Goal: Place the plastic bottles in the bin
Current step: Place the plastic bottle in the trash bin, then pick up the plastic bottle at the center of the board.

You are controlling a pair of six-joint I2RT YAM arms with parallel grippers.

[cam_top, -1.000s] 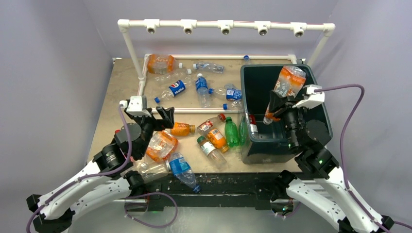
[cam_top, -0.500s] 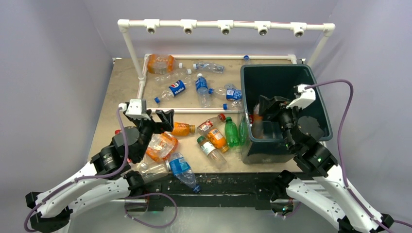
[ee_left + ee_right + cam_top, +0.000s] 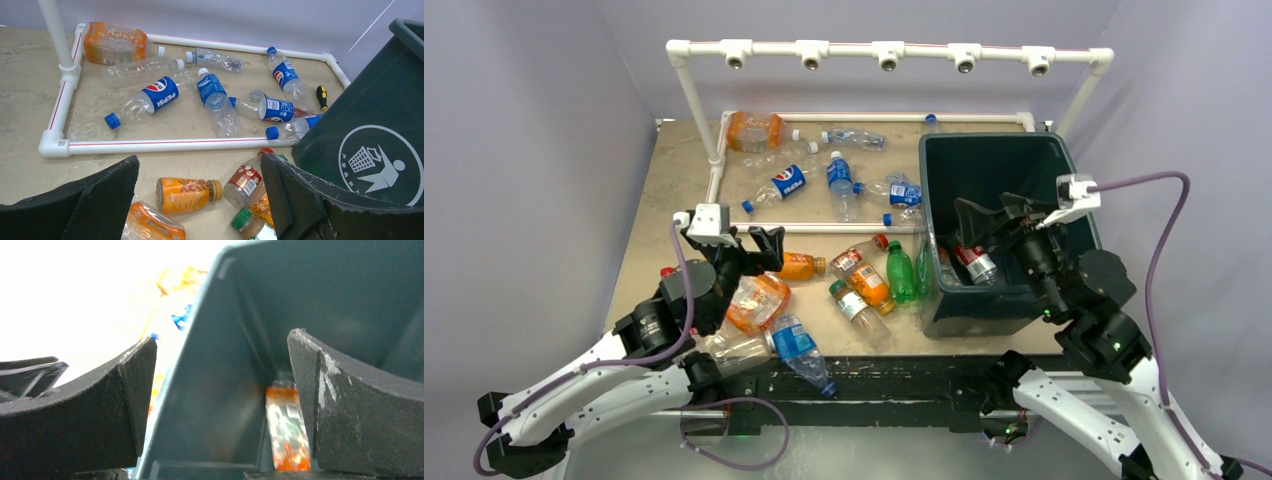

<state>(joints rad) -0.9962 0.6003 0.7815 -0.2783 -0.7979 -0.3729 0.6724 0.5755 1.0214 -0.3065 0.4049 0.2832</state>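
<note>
- Spanning the scene, a tan table [image 3: 664,200] carries the dark green bin [image 3: 964,310] at its right side and a white pipe frame [image 3: 824,228] across its far half.
- The bin stands upright, with a red-labelled bottle [image 3: 976,265] and an orange-labelled bottle [image 3: 286,435] lying on its floor.
- The right gripper [image 3: 991,218] hangs over the bin's mouth, jaws spread wide and empty.
- The left gripper [image 3: 749,250] hovers above a crumpled orange bottle [image 3: 756,300] at the table's near left, jaws wide apart, gripping nothing.
- Most plastic bottles [image 3: 842,185] lie outside the bin. Blue-labelled ones sit inside the frame, and others are scattered between the frame and the near edge.
- A yellow-and-black screwdriver [image 3: 322,97] lies at the frame's right end, near the bin.
</note>
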